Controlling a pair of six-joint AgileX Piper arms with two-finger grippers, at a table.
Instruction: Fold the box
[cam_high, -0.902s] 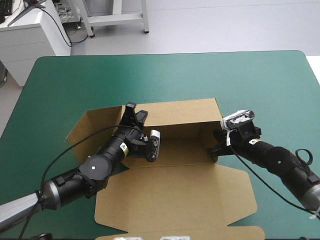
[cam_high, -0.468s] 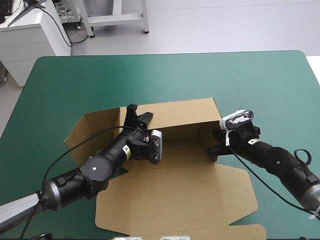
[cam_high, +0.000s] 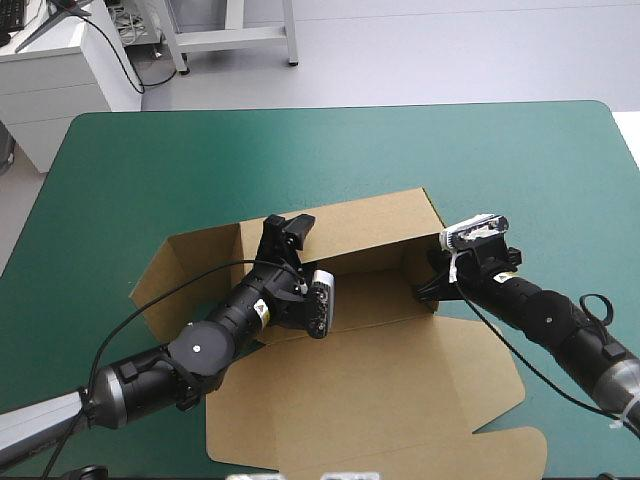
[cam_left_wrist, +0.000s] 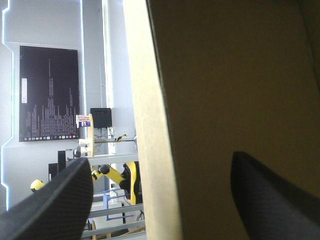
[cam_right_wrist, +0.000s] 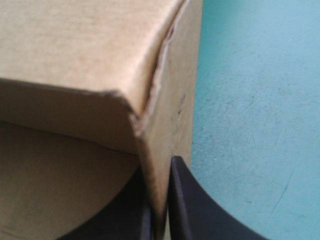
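Brown cut-board box (cam_high: 380, 390) lay mid-table on the teal-green cover (cam_high: 500, 160), lid flat toward the near edge; raised far wall ran left to right; left gripper (cam_high: 285, 235), black fins spread, stood astride that wall's left part; right gripper (cam_high: 428, 290) pinched the right side wall at its near corner

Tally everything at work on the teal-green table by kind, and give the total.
Brown cardboard box, far wall raised, lid flat: 1
Black fin-fingered grippers: 2, the left gripper and the right gripper
Total: 3
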